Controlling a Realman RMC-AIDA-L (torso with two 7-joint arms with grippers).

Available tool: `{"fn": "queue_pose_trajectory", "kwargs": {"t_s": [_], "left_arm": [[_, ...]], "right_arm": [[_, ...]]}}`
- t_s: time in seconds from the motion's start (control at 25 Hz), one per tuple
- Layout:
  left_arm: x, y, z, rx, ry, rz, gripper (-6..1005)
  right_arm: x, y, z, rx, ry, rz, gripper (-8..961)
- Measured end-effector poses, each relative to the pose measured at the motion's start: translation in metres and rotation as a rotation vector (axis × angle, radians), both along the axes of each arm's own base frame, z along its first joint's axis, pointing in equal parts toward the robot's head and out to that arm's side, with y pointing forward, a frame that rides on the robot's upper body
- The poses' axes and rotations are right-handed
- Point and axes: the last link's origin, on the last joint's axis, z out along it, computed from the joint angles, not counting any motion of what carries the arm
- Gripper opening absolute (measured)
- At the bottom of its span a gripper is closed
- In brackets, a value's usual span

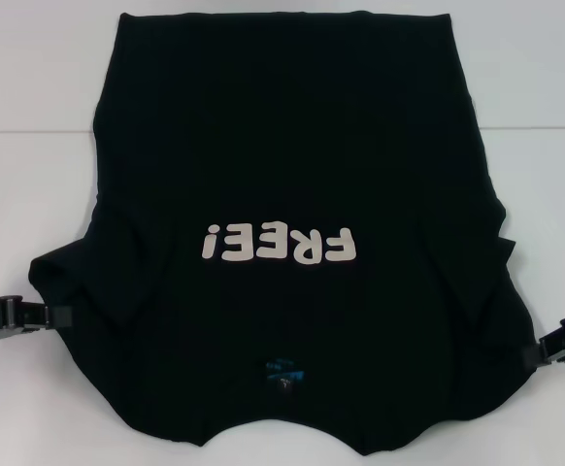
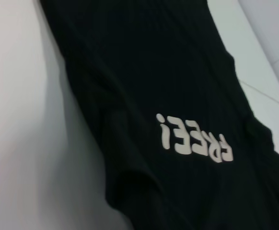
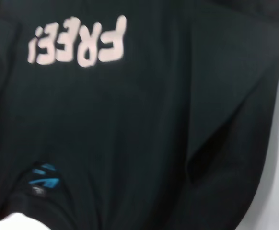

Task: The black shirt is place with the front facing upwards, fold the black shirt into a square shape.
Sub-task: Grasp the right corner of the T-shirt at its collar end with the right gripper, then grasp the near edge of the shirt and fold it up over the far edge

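Black shirt [image 1: 282, 175] spans between left gripper [image 1: 64, 316] and right gripper [image 1: 535, 351].

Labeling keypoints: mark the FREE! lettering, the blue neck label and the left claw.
FREE! lettering [image 1: 276, 245]: head view, middle letters.
blue neck label [image 1: 284, 370]: head view, label centre.
left claw [image 1: 57, 316]: head view, tip at the black shirt [image 1: 282, 126] sleeve edge.

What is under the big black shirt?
The black shirt lies on a white table, which shows all around it. The left gripper and right gripper reach in at its edges. Anything else beneath is covered.
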Motion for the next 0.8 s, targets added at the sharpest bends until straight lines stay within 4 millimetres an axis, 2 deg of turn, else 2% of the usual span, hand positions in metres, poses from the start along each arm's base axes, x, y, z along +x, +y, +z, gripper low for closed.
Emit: {"fn": "queue_pose_trajectory", "kwargs": {"t_s": [0.32,0.48,0.8], "left_arm": [[-0.002,-0.007,0.001,-0.01,-0.029,0.012,25],[0.003,-0.016,-0.004,-0.071,-0.052,-0.023,25],[0.007,-0.041,-0.01,-0.24,-0.096,-0.034,25]], "right_arm": [[0.001,-0.007,0.016,0.016,0.074,0.033,27],[0.003,-0.013,0.019,-0.018,0.072,0.044,24],[0.016,-0.04,0.039,-0.115,0.085,0.064,24]]}}
